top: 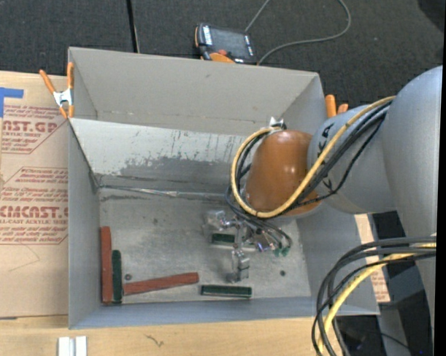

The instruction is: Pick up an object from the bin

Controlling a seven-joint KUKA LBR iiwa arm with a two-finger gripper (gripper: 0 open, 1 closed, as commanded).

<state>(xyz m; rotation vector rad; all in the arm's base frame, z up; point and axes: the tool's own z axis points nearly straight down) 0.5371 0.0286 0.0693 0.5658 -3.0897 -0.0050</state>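
My gripper is low over the bin floor, right of centre, under the orange wrist cover. Its two metal fingers stand apart, one at the upper left and one lower down. A small dark green block lies on the floor in the gap between them; I cannot tell whether either finger touches it. A dark green bar lies flat just below the gripper, near the front wall.
A red bar lies slanted along the front wall to the left. In the front left corner a red bar and a dark green bar lie side by side. The arm and its cables cover the bin's right side.
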